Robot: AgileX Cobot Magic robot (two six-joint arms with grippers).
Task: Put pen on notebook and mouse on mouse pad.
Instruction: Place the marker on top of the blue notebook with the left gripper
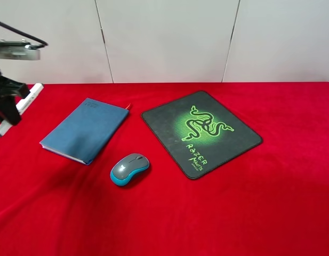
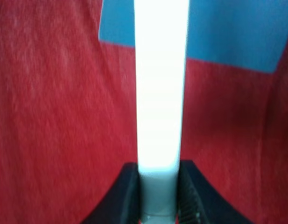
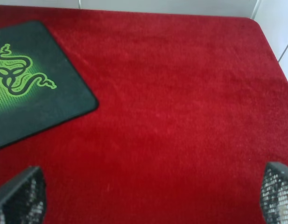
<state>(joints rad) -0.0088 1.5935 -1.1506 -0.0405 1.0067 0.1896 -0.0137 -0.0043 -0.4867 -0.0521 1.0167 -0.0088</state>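
Left wrist view: left gripper [image 2: 158,196], jaws clamped on the pen [image 2: 161,93], held over the red cloth [image 2: 50,116], short of the notebook [image 2: 237,32]. Handling: bring the pen over the cover's middle, lower it flat, then release, lest it roll off. Right gripper [image 3: 153,193]: fingers spread, empty, away from the mouse pad [image 3: 31,84]. Mouse [image 1: 129,168]: on the cloth, between notebook and pad.

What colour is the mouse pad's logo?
Green; the mouse pad's logo shows best in the exterior high view.
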